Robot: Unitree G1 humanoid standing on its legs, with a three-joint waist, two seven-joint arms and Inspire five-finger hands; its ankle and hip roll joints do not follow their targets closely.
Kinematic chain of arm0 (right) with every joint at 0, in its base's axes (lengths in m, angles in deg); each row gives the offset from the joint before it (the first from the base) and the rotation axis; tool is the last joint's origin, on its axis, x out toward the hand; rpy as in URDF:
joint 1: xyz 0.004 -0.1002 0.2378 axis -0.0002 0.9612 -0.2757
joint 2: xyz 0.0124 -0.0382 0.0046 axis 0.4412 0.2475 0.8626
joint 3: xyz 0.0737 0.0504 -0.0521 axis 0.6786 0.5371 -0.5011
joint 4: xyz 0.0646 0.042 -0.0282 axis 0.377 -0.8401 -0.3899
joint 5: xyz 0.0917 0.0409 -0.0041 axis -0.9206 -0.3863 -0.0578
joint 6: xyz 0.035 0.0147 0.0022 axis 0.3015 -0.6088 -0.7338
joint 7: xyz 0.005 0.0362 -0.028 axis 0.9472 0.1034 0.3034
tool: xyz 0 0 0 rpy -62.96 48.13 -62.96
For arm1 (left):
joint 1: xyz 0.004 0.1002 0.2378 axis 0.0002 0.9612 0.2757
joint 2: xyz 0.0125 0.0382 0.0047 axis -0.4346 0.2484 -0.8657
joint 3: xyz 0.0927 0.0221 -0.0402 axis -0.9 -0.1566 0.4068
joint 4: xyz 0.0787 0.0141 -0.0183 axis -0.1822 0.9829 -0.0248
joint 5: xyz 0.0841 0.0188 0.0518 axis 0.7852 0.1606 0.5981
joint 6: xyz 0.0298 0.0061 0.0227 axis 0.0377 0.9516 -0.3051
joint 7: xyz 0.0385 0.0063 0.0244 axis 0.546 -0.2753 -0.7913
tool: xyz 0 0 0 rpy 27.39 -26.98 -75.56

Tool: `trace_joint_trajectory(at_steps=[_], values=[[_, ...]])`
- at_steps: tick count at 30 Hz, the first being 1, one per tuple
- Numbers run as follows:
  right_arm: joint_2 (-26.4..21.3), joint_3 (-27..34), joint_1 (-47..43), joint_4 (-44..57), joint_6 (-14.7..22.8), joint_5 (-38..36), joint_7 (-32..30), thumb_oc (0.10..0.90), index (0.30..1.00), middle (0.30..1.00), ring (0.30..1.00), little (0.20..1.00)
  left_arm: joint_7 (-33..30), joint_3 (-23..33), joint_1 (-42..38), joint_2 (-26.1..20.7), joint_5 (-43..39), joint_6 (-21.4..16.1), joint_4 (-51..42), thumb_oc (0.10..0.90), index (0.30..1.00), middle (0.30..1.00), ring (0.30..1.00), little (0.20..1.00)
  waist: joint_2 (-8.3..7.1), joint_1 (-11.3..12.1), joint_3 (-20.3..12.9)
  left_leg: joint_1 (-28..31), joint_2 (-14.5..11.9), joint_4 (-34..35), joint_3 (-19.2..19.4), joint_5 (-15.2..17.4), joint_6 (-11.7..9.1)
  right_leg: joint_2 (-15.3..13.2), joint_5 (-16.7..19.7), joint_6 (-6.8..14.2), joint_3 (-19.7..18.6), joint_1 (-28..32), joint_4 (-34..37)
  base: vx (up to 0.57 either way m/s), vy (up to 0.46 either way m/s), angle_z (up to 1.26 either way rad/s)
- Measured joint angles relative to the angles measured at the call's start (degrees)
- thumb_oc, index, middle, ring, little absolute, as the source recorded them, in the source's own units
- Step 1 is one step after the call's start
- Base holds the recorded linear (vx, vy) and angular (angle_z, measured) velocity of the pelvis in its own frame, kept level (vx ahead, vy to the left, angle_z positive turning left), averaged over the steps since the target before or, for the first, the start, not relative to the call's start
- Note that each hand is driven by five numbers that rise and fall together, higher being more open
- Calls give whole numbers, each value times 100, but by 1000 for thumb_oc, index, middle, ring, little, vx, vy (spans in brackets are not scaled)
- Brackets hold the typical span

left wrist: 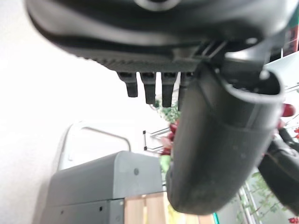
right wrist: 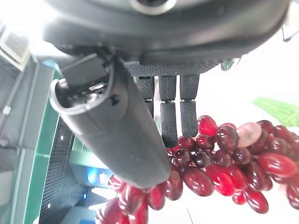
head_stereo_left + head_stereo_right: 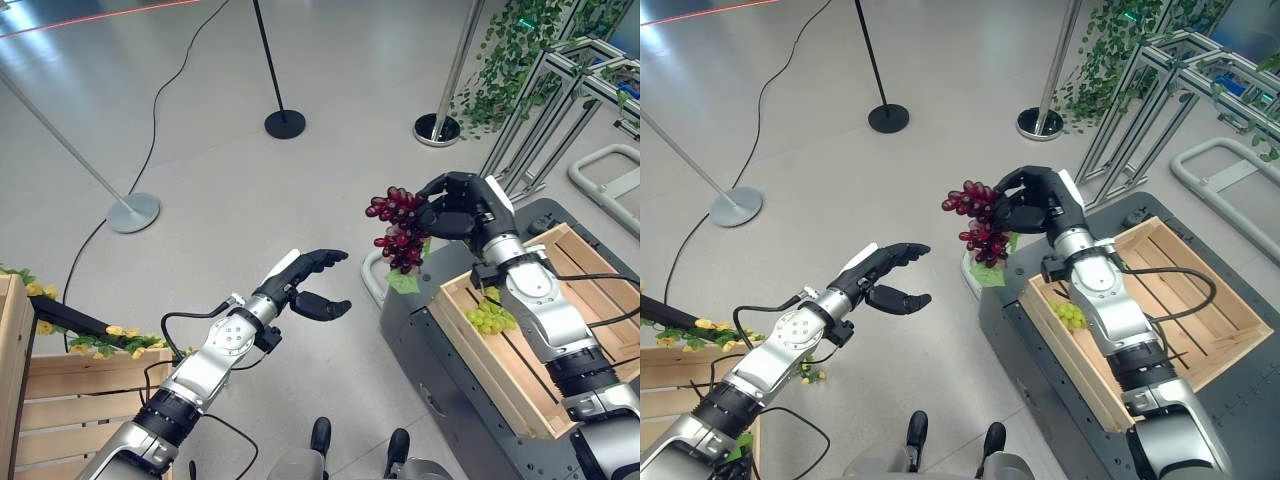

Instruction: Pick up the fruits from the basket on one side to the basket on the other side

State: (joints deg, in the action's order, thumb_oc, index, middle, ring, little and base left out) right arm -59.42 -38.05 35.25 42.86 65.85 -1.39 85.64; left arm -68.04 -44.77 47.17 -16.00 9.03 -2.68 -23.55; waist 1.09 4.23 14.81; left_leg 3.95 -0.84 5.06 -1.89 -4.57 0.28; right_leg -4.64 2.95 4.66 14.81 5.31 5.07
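Above, in the left eye view, the right hand (image 3: 462,205) holds a bunch of red grapes (image 3: 398,228) in curled fingers, raised over the floor just beyond the far-left corner of the wooden crate (image 3: 580,262) on the grey cart (image 3: 420,350); green grapes (image 3: 488,318) lie inside the crate. The left hand (image 3: 305,283) hangs empty, fingers extended and thumb apart, over the floor. Right wrist view: fingers (image 2: 169,122) and thumb close on the red grapes. Left wrist view: straight fingers (image 1: 150,87) hold nothing.

left robot hand (image 3: 305,285) open, right robot hand (image 3: 455,205) curled, both raised
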Motion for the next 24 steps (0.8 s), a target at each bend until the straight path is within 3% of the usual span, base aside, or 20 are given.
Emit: trace_joint_trajectory(at_steps=[15,24], values=[[481,-273,-77,207,-424,-5,32,400,300,300,300,300,-942,92,-91,454,-59,375,-11,800,900,900,900,900,-23,158,-14,-21,6,0,-119,-29,-8,-2,-4,-3,30,34,0,11,12,3],[732,-320,-247,387,-645,-202,35,400,300,300,300,300,-895,49,-90,682,-50,734,25,800,900,900,900,900,-57,159,-41,-21,5,0,-118,-33,-10,3,-4,-3,29,36,0,0,0,0]])
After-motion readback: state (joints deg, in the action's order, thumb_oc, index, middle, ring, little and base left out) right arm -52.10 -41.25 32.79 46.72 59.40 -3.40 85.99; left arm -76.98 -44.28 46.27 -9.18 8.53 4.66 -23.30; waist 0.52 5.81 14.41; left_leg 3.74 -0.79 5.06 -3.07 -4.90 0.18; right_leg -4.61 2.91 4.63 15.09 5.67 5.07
